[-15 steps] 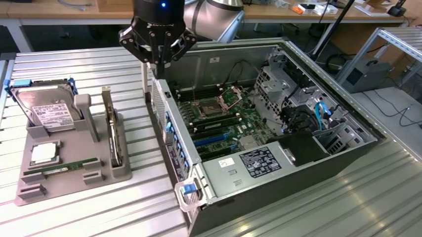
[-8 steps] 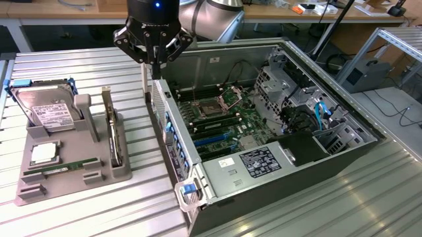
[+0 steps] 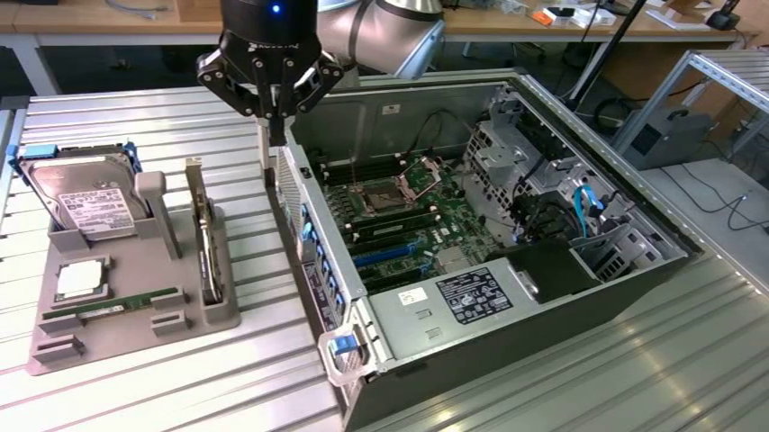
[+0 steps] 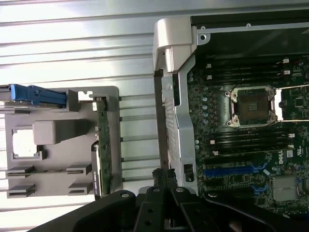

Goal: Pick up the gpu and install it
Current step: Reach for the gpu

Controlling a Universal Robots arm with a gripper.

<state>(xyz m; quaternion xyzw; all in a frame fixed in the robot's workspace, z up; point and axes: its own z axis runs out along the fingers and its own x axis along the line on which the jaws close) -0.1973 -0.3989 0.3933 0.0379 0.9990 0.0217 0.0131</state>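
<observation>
The gpu is a thin card standing on edge in a slot of the grey tray, brownish-tan on one face. From the wrist I see it edge-on as a green strip. My gripper hangs high over the open computer case, above its wall nearest the tray. The fingers are shut with nothing between them. In the wrist view my gripper lines up with that case wall. Inside lies the motherboard with a bare blue slot.
The tray also holds a hard drive in a blue-edged holder, a processor chip and a green memory stick. Ribbed metal tabletop surrounds tray and case. Desks and a black pole stand behind.
</observation>
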